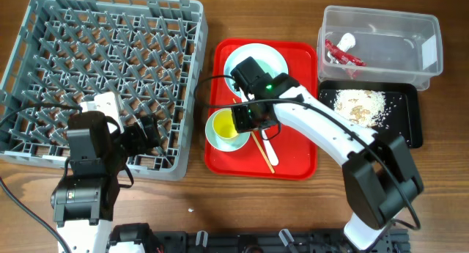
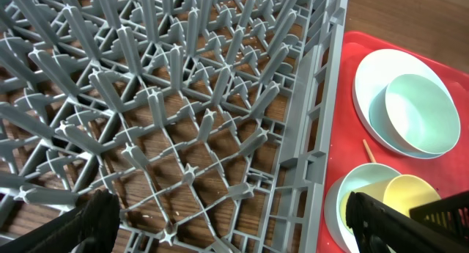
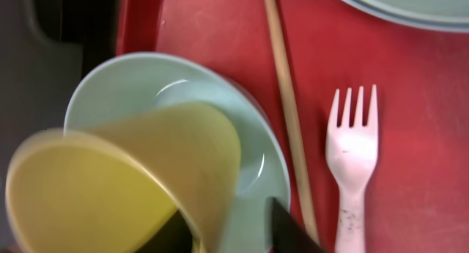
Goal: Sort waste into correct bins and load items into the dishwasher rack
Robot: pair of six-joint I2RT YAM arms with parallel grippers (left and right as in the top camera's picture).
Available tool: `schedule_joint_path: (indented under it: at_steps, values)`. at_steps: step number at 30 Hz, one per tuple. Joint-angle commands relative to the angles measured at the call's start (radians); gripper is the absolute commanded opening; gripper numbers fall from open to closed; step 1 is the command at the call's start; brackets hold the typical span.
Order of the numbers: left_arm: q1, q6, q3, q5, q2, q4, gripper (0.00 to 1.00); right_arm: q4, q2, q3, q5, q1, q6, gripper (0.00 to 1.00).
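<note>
Here, right fingers (image 3: pixel 292 227) low, pinching tilted cup (image 3: pixel 124 172)

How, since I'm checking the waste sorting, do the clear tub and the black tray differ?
The clear tub is see-through and deep; the black tray is opaque and shallow. The clear tub holds a red wrapper; the black tray holds rice scraps. Both are rectangular and sit next to each other, right of the red serving tray.

Left arm (image 1: pixel 88 147) bent forward, left gripper (image 2: pixel 234 216) jaws spread wide, right arm (image 1: pixel 330 128) reaching across to its left, right gripper (image 3: pixel 231 235) jaws pinching yellow cup (image 3: pixel 146 172) wall
</note>
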Motion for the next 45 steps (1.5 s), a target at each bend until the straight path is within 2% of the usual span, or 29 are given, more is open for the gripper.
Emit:
schedule_joint_path:
  at_steps: [1,2,5,8,12,15,19,21,25,35,38,40,41,45]
  values:
    - [0.005,-0.01,0.015,-0.002,-0.002,0.002,1.0,0.01,0.021,-0.012,0.021,0.004,0.029,0.14]
    - [0.005,-0.01,0.015,-0.002,-0.002,0.003,1.0,0.0,0.021,-0.003,0.021,0.003,0.028,0.04]
    - [0.005,-0.01,0.015,0.013,-0.002,0.003,1.0,-0.058,-0.001,0.049,0.014,-0.016,0.019,0.04]
    - [0.005,-0.01,0.015,0.182,-0.002,0.048,1.0,-0.095,-0.105,0.124,-0.072,-0.094,-0.056,0.04]
    - [0.005,-0.01,0.015,0.5,0.023,0.168,1.0,-0.054,-0.199,0.149,-0.309,-0.258,-0.097,0.04]
    - [0.005,-0.01,0.015,0.753,0.101,0.267,1.0,-0.011,-0.196,0.149,-0.698,-0.378,-0.179,0.04]
    - [0.005,-0.01,0.015,1.173,0.222,0.525,1.0,0.024,-0.196,0.149,-1.026,-0.407,-0.19,0.04]
    - [0.005,-0.011,0.015,1.296,0.261,0.652,1.0,0.04,-0.196,0.149,-1.148,-0.401,-0.189,0.04]
    - [0.005,-0.011,0.015,1.302,0.265,0.733,1.0,0.044,-0.196,0.149,-1.241,-0.368,-0.188,0.04]
    - [0.005,-0.037,0.015,1.307,0.265,0.746,1.0,0.089,-0.196,0.149,-1.158,-0.2,-0.129,0.04]
    - [0.005,-0.133,0.015,1.307,0.265,0.824,0.99,0.097,-0.193,0.149,-1.122,-0.177,-0.103,0.04]
    - [0.005,-0.146,0.015,1.311,0.265,0.842,0.93,0.1,-0.188,0.149,-1.122,-0.177,-0.099,0.04]
    - [0.005,-0.145,0.015,1.319,0.265,0.842,0.86,0.101,-0.188,0.149,-1.122,-0.177,-0.1,0.04]
    - [0.005,-0.146,0.015,1.333,0.265,0.842,0.84,0.154,-0.188,0.149,-1.123,-0.177,-0.055,0.04]
